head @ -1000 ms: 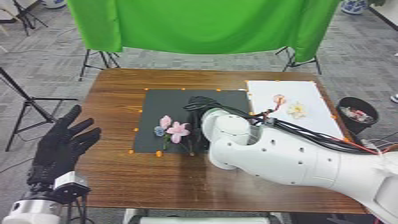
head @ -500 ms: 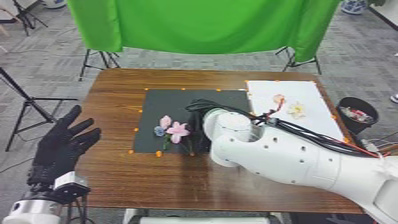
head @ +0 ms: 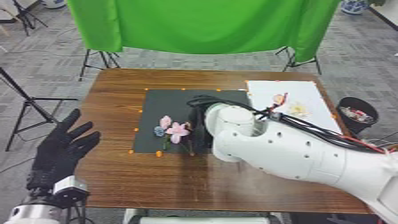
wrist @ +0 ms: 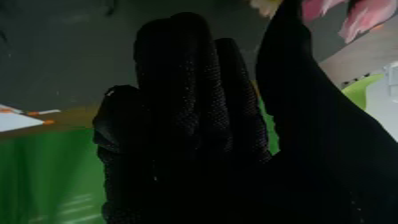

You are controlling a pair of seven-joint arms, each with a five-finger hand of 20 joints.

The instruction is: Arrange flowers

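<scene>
A: Report the left hand.
B: Position: beside the left edge of the worktop. Fingers: extended and spread. Load: none. Relative to the earlier frame, it sits slightly nearer the bottom of the head view.

A: Report the right hand.
B: Position: over the black mat, just right of the pink flower. The wrist view of the right hand indicates straight fingers, close together, with the thumb set apart. It has hold of nothing.

A: State the change in the right arm.
B: It is displaced slightly toward the far side of the worktop. The cables along it are shifted as well.

A: Locate the flowers.
B: The pink flower, the pink bud and the blue flower lie together on the black mat. The orange flower and the pale flower lie on the white sheet. All five keep their earlier positions.
</scene>
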